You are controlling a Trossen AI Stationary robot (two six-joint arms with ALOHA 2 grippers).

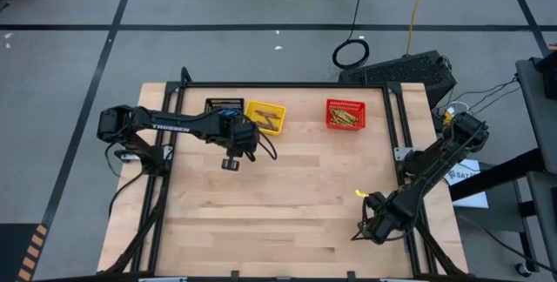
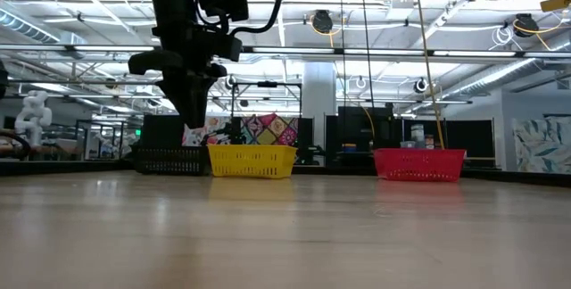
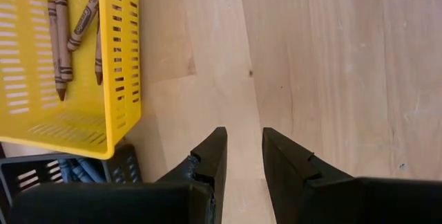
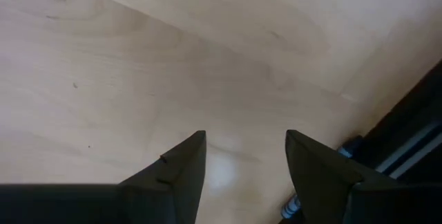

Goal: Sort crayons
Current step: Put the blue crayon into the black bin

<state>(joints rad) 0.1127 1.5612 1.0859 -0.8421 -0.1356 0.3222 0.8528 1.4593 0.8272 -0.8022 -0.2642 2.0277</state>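
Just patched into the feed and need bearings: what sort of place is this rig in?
Probably a large industrial lab or workshop hall: bare ceiling trusses with strip lights, a grey concrete floor marked with dark tape lines, and cables hanging overhead.

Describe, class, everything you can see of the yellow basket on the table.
The yellow basket is a small rectangular mesh tray, plastic by its look, with slotted walls and floor. It stands upright near the table's far edge, between the black basket and the red basket, close beside the black one. Several brown crayons lie flat inside. The left gripper, open and empty, hangs just beside it, not touching.
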